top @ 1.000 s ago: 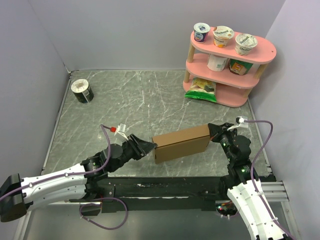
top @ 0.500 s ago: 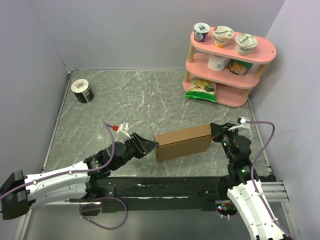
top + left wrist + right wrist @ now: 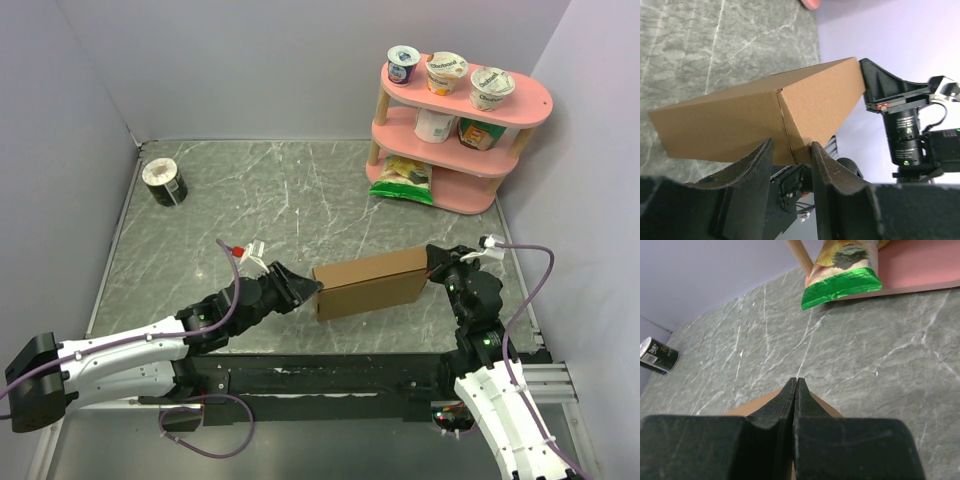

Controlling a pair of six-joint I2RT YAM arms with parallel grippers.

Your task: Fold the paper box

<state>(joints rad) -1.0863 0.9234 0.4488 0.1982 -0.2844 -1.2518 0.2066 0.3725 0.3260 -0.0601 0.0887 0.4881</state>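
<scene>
The paper box (image 3: 370, 283), a closed shallow brown cardboard shape, lies near the table's front, slanting up to the right. My left gripper (image 3: 312, 291) is at its left end. In the left wrist view the box's (image 3: 740, 120) near corner edge sits between the parted fingertips of this gripper (image 3: 791, 152), touching them, with a gap showing below. My right gripper (image 3: 432, 270) is shut with nothing in it, and its tips press on the box's right end. The right wrist view shows those fingers (image 3: 796, 382) closed, with a strip of the box (image 3: 760, 402) just beyond them.
A pink three-tier shelf (image 3: 520, 100) with yogurt cups and small cartons stands at the back right. A green snack bag (image 3: 402, 178) lies on its bottom tier. A dark can (image 3: 165, 182) stands at the back left. Purple walls close the sides.
The left gripper has moved right, and the box has slid right with it. The right gripper's tips have backed off rightward by about as much and stay shut.
</scene>
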